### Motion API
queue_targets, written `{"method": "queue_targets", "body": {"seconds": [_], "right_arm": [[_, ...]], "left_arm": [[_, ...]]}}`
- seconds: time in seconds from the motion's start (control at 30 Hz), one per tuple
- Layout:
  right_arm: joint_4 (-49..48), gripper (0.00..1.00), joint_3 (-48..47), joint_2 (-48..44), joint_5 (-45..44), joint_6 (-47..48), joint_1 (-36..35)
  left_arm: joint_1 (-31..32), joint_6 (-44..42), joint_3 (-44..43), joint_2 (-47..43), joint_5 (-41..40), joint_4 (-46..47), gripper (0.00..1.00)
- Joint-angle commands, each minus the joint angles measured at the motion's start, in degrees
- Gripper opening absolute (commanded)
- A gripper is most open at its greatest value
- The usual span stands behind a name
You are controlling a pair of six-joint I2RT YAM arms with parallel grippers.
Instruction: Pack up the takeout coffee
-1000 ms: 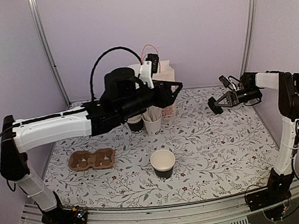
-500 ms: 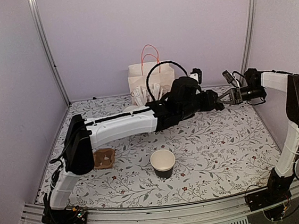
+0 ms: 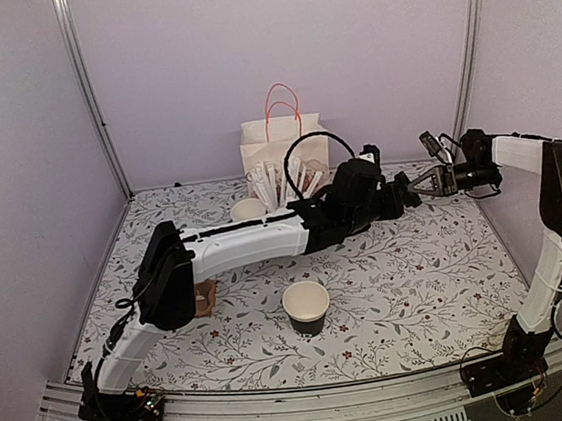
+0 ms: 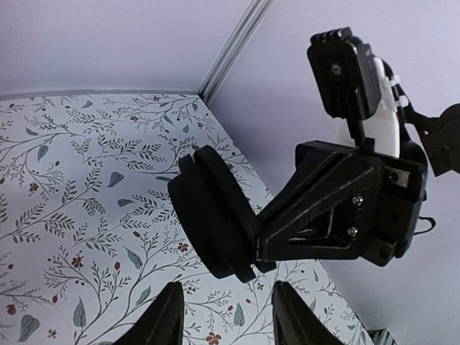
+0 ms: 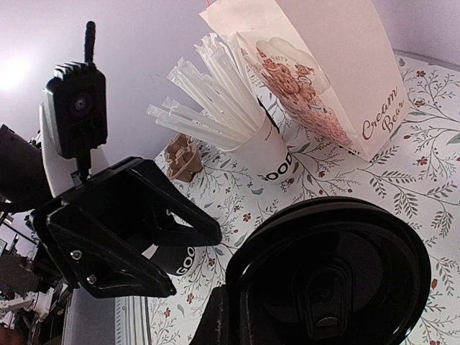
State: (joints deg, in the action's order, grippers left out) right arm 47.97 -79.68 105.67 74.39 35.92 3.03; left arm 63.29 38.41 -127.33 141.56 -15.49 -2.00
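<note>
Sitting near-centre on the floral-print table (image 3: 420,286): small dark paper cup with white inside (image 3: 306,303), upright, open-topped, only white interior showing. Both arms are well apart from it.

Left of it, brown moulded-pulp cup carrier (image 3: 207,297). It is mostly hidden under the left arm's elbow, so its pockets can't be read.

Further back, left of centre: white-rimmed lidless paper cup (image 3: 248,209), upright. Can't tell from above whether it's one cup or a stack. From the right wrist view it's hidden behind the cup of wrapped sticks.

Just right of that, white paper cup (image 5: 269,154) holding a fan of white wrapped sticks (image 5: 215,93).

Behind, at the far wall: white paper bag with orange handles (image 3: 276,146), upright, printed side facing the right wrist camera. Its inside isn't visible.

Far right, above the table: right gripper (image 3: 424,184) clamped on the rim of the round black plastic lid (image 5: 338,277), which is held roughly on edge. Left gripper (image 4: 228,320) is just beside it, fingers about half open with the lid's edge in front of them. In the top view the two grippers overlap, so contact between them is unclear.
</note>
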Motion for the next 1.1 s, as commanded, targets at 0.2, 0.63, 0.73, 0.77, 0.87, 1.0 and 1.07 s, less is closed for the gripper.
{"method": "queue_targets", "body": {"seconds": [0.2,0.63,0.73,0.77,0.87,1.0,1.07], "right_arm": [[1.7,0.00,0.7,-1.0,2.9,3.2,0.0],[7.0,0.00,-1.0,0.3,4.8,8.0,0.0],[7.5,0.00,-1.2,0.8,4.8,8.5,0.0],[7.5,0.00,-1.2,0.8,4.8,8.5,0.0],[7.6,0.00,-1.1,1.0,4.4,8.7,0.0],[7.3,0.00,-1.0,0.4,3.2,8.6,0.0],[5.9,0.00,-0.6,-0.4,1.9,7.7,0.0]], "left_arm": [[-1.8,2.5,-5.0,4.7,2.0,1.1,0.42],[-4.2,6.9,-7.8,8.9,2.2,-0.5,0.40],[-4.7,7.3,-7.6,9.3,1.1,-1.1,0.40],[-4.8,7.3,-7.6,9.4,0.8,-1.3,0.40],[-5.2,7.2,-7.6,9.4,-0.3,-1.9,0.40],[-5.7,7.3,-7.2,9.4,-1.3,-2.9,0.40],[-5.8,7.2,-7.0,9.2,-1.7,-3.2,0.40]]}}
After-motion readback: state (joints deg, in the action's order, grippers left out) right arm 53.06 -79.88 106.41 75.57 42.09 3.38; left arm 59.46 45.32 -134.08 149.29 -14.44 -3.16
